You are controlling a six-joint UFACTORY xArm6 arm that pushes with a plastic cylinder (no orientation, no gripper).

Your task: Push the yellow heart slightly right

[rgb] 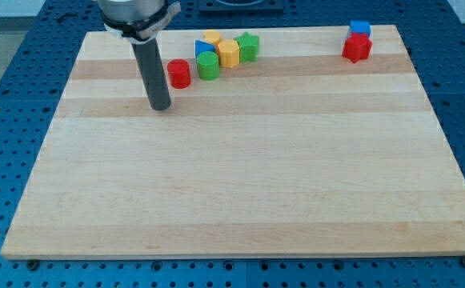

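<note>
Red cylinder [178,74] stands between my tip [161,107] and the block cluster.

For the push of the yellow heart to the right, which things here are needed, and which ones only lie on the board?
Needed:
- yellow heart, at the cluster's top
- my tip, to the view's left of the cluster, below the red cylinder, touching no block

Only lying there:
- red cylinder
- green cylinder
- blue block
- yellow block
- green star
- blue cube
- red block

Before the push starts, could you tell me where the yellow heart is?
The yellow heart sits near the view's top edge, left of centre, at the back of the cluster, touching the blue block and the yellow block.
</note>
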